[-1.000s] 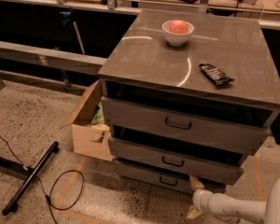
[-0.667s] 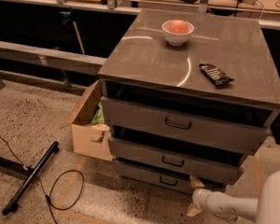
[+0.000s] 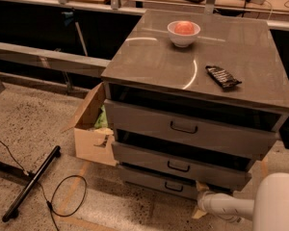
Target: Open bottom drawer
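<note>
The bottom drawer (image 3: 154, 179) is the slimmest grey front at the foot of the grey cabinet (image 3: 192, 57), with a small black loop handle (image 3: 174, 186) at its centre. Its front sits set back under the middle drawer (image 3: 149, 159), and none of its inside shows. My gripper (image 3: 200, 202) is low near the floor, at the drawer front's right end and to the right of the handle. Its white arm (image 3: 231, 207) reaches in from the lower right.
A white bowl with something red in it (image 3: 183, 32) and a black packet (image 3: 222, 76) lie on the cabinet top. An open cardboard box (image 3: 90, 129) stands against the cabinet's left side. A black stand leg (image 3: 31, 183) and cable (image 3: 67, 196) lie on the floor at left.
My gripper has crept slightly left toward the bottom drawer's front, and the arm's white elbow has shifted a little. The drawers have not moved.
</note>
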Available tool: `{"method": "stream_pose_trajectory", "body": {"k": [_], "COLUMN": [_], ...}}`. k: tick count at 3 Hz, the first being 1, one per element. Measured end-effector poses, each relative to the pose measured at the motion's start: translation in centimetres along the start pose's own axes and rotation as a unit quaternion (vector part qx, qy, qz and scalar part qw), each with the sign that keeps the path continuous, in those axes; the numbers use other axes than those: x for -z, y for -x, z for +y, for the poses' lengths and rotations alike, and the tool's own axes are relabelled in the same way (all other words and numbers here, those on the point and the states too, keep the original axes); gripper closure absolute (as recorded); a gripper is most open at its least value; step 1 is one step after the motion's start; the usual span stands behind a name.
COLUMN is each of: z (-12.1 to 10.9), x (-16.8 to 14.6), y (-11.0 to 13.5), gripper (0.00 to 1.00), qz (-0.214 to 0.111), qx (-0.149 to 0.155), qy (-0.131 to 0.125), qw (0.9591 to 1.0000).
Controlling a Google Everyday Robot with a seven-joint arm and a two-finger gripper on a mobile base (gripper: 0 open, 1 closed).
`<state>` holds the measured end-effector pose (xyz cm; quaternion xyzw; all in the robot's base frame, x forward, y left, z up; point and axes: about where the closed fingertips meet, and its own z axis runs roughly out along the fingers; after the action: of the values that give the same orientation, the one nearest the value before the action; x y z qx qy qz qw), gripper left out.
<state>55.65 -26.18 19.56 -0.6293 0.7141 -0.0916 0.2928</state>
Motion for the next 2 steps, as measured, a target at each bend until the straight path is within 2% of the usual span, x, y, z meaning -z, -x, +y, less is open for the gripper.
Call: {"method": "stream_pose_trajectory", "body": {"k": [1, 2], "z": [-0.29, -0.3], "x": [-0.78, -1.18], "y": [-0.47, -0.89], "gripper": [0.16, 0.4], "qz": [0.012, 0.022], "qx": [-0.012, -0.025], "qy": [0.007, 0.017], "qw": [0.9998, 0.9993]}}
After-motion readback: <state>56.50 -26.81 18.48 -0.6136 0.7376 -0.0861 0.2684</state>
